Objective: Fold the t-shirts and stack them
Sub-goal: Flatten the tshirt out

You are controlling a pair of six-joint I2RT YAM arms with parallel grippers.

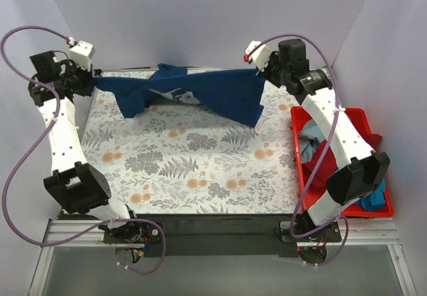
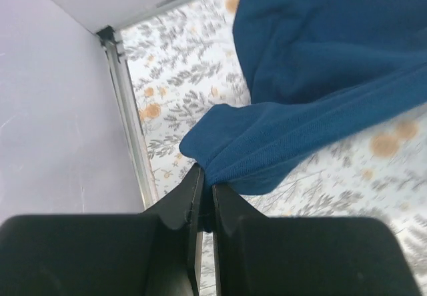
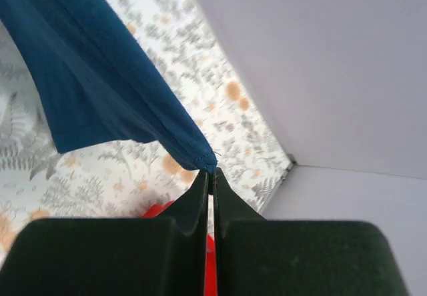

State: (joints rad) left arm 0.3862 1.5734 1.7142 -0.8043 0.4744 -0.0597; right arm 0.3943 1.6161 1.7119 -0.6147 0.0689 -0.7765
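A navy blue t-shirt (image 1: 213,93) with a white chest print hangs stretched between my two grippers above the far part of the table. My left gripper (image 1: 95,81) is shut on its left end; in the left wrist view (image 2: 207,179) the cloth (image 2: 287,129) runs out from between the fingertips. My right gripper (image 1: 259,71) is shut on its right hem corner, seen pinched in the right wrist view (image 3: 211,174), with the cloth (image 3: 93,89) hanging to the left. Red, teal-blue and pale grey-blue t-shirts (image 1: 319,156) lie in the bin.
A red plastic bin (image 1: 363,119) stands at the table's right edge, under my right arm. The floral table cover (image 1: 193,166) spreads below the hanging shirt. Grey walls close in at the back and both sides; a metal rail (image 2: 130,123) runs along the left edge.
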